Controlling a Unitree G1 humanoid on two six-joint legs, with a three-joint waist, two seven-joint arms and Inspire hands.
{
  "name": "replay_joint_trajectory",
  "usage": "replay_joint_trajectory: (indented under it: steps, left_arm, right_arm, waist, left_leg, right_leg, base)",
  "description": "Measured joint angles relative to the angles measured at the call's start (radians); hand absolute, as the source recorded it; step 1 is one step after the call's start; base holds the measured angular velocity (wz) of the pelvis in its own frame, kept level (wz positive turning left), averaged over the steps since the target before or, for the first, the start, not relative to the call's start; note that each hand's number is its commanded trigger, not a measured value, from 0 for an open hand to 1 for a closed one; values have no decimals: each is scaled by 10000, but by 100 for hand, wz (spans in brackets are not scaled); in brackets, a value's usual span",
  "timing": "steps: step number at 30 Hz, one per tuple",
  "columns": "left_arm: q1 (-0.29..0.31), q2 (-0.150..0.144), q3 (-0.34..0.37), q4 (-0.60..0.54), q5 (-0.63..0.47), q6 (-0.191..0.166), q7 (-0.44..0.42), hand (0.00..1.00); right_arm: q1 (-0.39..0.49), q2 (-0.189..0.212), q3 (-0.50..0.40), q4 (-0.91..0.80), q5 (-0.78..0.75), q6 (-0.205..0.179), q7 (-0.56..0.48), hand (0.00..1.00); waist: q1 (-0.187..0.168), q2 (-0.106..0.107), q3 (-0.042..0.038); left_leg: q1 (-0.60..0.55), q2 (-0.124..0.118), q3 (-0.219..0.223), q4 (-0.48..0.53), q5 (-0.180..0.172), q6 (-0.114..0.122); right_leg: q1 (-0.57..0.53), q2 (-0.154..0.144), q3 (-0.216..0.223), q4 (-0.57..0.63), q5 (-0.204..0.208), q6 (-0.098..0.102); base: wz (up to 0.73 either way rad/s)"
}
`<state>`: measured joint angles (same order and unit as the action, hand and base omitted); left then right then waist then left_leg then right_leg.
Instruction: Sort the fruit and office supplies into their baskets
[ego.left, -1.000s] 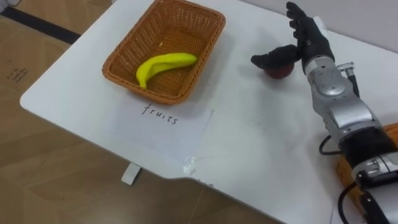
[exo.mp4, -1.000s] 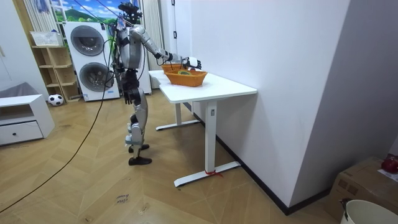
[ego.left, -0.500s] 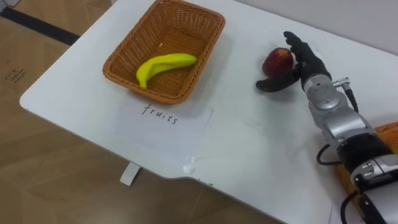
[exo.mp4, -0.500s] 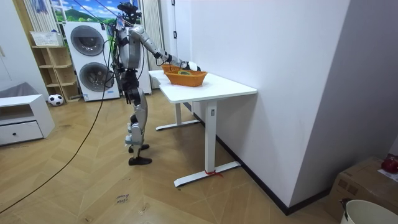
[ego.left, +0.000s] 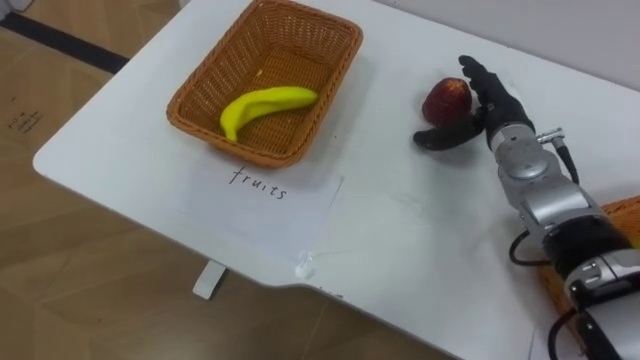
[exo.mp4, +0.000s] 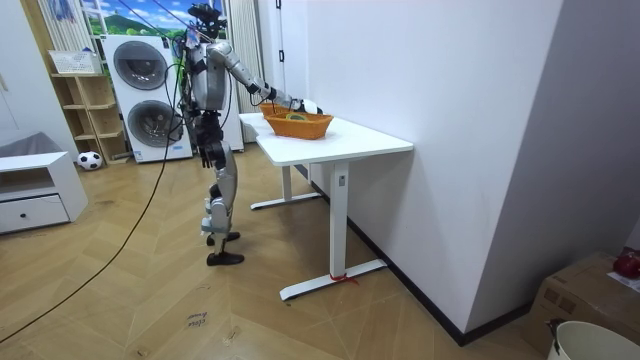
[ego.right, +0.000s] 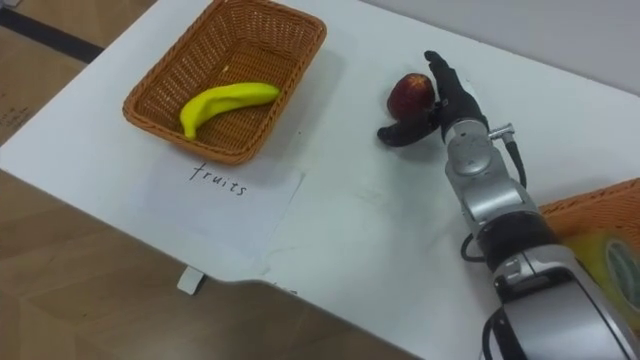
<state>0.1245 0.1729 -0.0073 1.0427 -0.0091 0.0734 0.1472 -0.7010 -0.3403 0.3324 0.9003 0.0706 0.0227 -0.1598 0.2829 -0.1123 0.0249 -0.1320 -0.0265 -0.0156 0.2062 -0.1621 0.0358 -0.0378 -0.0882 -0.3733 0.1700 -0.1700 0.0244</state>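
One red apple (ego.left: 446, 99) sits on the white worktop (ego.left: 400, 230) against the uncurled right hand (ego.left: 497, 105), near the brown wicker basket (ego.left: 188, 97) holding a yellow banana (ego.left: 262, 105); a second wicker basket (ego.right: 585, 207) is cut off.

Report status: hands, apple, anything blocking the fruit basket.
Right hand open, cupped against the apple on the table. Left hand low at the hip. Banana already in fruit basket; nothing between.

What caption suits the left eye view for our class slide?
Open right hand at a red apple on the white table; banana lies in the wicker basket.
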Motion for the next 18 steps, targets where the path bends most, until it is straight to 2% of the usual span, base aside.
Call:
replay_joint_trajectory:
  steps: [18]
  left_arm:
    - [-19,0,30,190,6,-104,-25,0]
  right_arm:
    - [-2,-2,-91,30,-52,-5,-15,0]
  waist:
    - [41,-65,7]
  left_leg:
    - [-31,1,-4,-6,1,0]
  right_leg:
    - [-34,-1,-8,5,1,-1]
  base:
    - [0]
